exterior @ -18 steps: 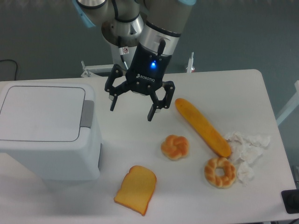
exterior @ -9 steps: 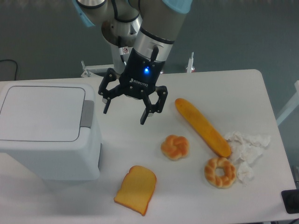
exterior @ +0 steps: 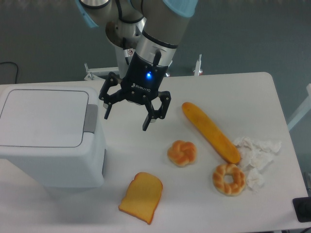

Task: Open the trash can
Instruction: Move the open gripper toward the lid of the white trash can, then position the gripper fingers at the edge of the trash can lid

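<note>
White trash can (exterior: 43,131) cut off left; end effector (exterior: 125,116) spread, empty.

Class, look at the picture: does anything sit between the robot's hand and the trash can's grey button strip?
Nothing visible does. The open hand hangs just right of the trash can, with only bare table between it and the grey button strip.
</note>
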Tool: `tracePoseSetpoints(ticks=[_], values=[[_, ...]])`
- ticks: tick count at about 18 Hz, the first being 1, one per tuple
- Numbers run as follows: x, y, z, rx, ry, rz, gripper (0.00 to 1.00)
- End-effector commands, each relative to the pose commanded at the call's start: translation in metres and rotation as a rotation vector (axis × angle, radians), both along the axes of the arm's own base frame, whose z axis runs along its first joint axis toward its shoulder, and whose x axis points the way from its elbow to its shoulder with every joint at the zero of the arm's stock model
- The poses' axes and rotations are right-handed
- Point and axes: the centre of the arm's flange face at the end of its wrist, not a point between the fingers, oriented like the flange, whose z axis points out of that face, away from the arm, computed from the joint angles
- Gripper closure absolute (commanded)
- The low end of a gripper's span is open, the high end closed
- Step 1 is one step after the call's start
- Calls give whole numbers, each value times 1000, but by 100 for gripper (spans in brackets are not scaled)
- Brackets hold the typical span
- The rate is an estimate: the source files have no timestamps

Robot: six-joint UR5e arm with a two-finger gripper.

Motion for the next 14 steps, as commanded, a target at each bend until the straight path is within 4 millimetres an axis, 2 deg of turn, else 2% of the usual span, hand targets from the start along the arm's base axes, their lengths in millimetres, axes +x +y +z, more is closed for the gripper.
tracePoseSetpoints(ticks=[14], values=[[6, 7, -8, -11, -62, 35, 0]])
